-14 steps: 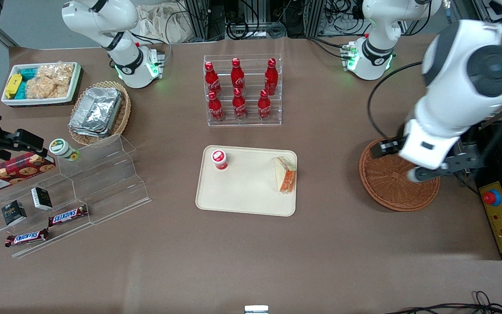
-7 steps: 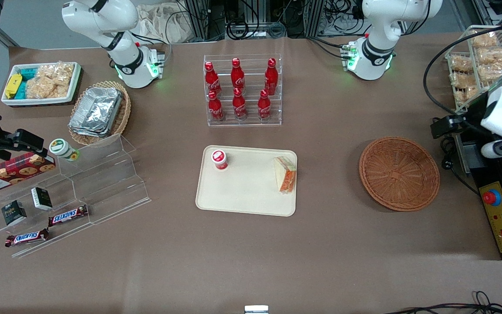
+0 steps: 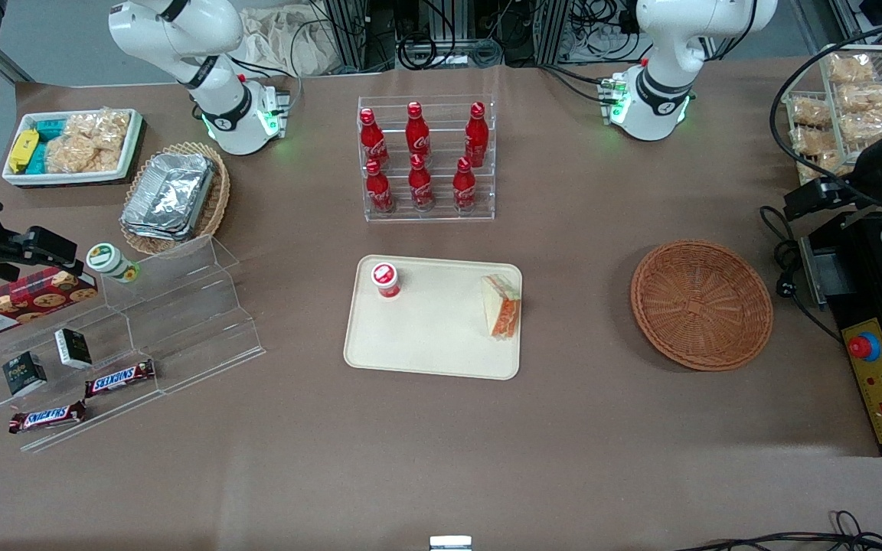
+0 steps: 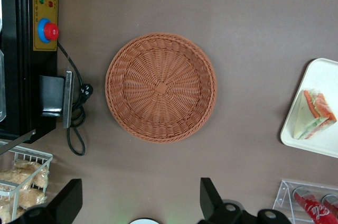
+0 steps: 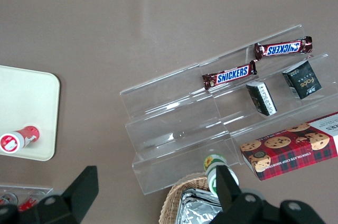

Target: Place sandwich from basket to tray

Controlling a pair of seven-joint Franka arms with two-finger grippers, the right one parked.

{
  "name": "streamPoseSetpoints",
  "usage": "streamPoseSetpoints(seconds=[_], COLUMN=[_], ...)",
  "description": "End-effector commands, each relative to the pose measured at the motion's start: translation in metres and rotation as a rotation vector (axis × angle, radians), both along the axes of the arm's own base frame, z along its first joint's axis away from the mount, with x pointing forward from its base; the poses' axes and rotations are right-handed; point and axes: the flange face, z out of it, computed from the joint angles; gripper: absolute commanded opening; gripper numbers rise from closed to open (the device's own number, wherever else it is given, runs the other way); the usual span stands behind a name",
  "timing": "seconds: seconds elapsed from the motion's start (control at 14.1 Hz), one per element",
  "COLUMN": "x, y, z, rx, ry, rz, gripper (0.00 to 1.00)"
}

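Tool (image 4: 138,203) open above empty basket (image 4: 160,87)

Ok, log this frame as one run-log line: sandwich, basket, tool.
sandwich: on tray, by its rim | basket: empty | tool: open, holding nothing, high above the basket | transfer: not done yet

A robotics lab is posing as a snack shop: cable bundles (image 3: 441,38) are trailing past bolted arm bases (image 3: 651,107).
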Motion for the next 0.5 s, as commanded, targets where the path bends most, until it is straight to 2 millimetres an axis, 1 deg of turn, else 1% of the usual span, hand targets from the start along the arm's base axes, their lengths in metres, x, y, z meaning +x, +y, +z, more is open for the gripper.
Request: streamPoseSetpoints(seconds=[0.0,0.07,0.21,0.42], x=[-0.0139,-0.0134,-0.0132,-0.0140], y=[0.0047,0.0080,0.0082,0.0098], z=[0.0029,0.0035,0.0079,0.0085], rx=[-0.020,-0.021,-0.019,-0.021], ry=[-0.016,-0.018,-0.022,-0.021], rz=[-0.018,-0.013,-0.025,-0.022], gripper=[1.00,1.00,1.00,1.00])
